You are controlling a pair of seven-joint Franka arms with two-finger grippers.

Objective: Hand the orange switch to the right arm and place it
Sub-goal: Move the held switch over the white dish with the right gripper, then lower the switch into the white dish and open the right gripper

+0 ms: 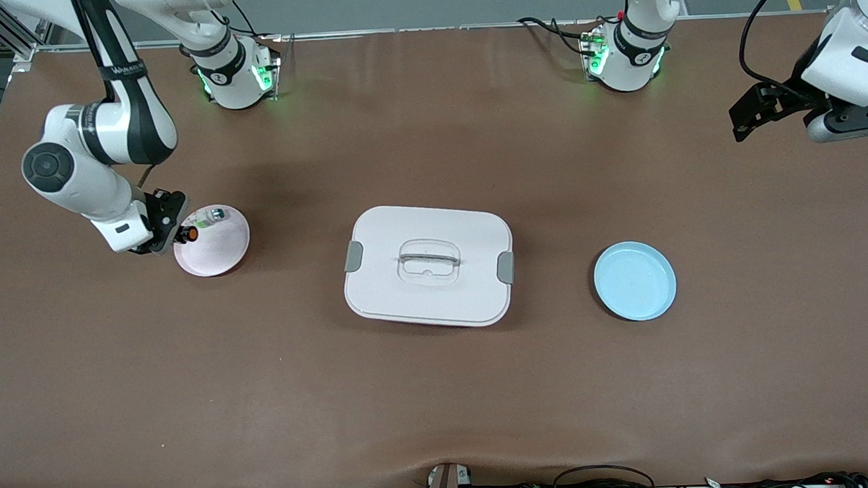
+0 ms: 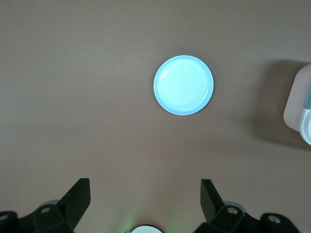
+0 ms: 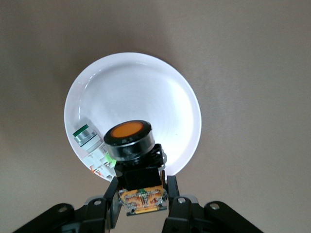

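Right gripper (image 3: pixel 142 190) clamps the orange switch (image 3: pixel 130 141) over the white plate (image 1: pixel 221 251), beside the green part (image 3: pixel 87 139). Left gripper (image 2: pixel 146 199) waits wide open and empty, well above the table. I'd lower straight down and let go clear of that part

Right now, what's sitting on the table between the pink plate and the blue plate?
In the front view, the white lidded container with a clear handle lies between the pink plate and the blue plate; the table is otherwise bare there.
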